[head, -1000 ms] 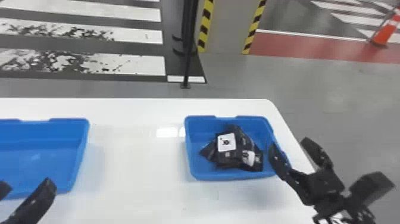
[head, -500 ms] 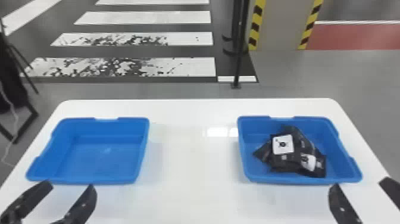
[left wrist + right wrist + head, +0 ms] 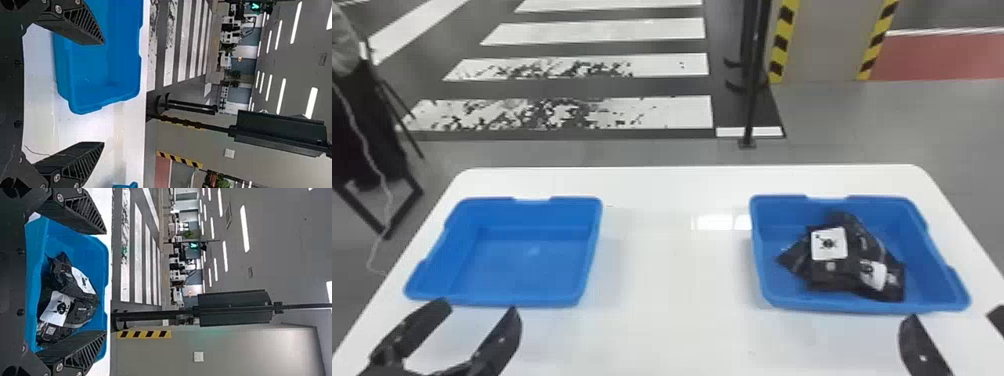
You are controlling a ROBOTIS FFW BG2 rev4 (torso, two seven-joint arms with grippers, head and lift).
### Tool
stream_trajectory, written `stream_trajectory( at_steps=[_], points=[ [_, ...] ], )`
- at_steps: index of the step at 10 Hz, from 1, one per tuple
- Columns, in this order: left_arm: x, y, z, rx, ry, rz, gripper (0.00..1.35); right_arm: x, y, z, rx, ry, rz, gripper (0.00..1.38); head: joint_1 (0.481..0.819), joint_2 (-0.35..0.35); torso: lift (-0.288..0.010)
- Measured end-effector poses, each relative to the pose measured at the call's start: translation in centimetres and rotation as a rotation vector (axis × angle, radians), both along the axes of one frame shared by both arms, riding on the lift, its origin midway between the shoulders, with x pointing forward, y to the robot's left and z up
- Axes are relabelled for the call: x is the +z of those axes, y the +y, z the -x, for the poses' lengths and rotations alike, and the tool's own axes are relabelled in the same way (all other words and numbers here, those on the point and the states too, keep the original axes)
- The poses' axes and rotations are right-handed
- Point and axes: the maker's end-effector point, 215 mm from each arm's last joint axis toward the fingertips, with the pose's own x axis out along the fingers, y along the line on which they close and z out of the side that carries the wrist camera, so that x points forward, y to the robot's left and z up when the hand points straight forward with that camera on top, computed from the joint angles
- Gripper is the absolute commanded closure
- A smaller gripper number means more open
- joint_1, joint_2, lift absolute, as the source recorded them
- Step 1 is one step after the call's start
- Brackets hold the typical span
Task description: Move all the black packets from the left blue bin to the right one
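In the head view my left gripper (image 3: 478, 306) stands open at the near edge of the left blue bin (image 3: 527, 260), whose floor is bare. My right gripper (image 3: 952, 315) is at the near right corner of the right blue bin (image 3: 772, 285), fingers apart. Several black packets (image 3: 847, 270) with white labels lie heaped in that right bin. In the left wrist view the left gripper (image 3: 104, 93) is open with nothing between its fingers. The right wrist view has the right gripper (image 3: 106, 282) open, with the black packets (image 3: 80, 309) beyond its fingers in the bin.
Both bins stand on a white table (image 3: 672, 280), with a wide gap of tabletop between them. Behind the table's far edge rises a thin black post (image 3: 752, 100). A dark stand with a cable (image 3: 367, 145) is off to the left.
The head view has swung left, bringing the whole left bin into sight. My right gripper, earlier at the right bin's right side, now stands nearer the front. The packets lie as before.
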Motion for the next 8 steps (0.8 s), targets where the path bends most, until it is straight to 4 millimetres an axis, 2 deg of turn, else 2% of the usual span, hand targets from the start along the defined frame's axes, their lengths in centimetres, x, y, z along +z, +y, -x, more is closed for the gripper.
stream_trajectory(
  at_steps=[8],
  points=[
    [-0.33,-0.35,-0.11,-0.003,0.013,0.022,0.14,0.41,0.86,-0.55,0.013,-0.015,-0.026,0.15,0.695,0.084,-0.138]
  ],
)
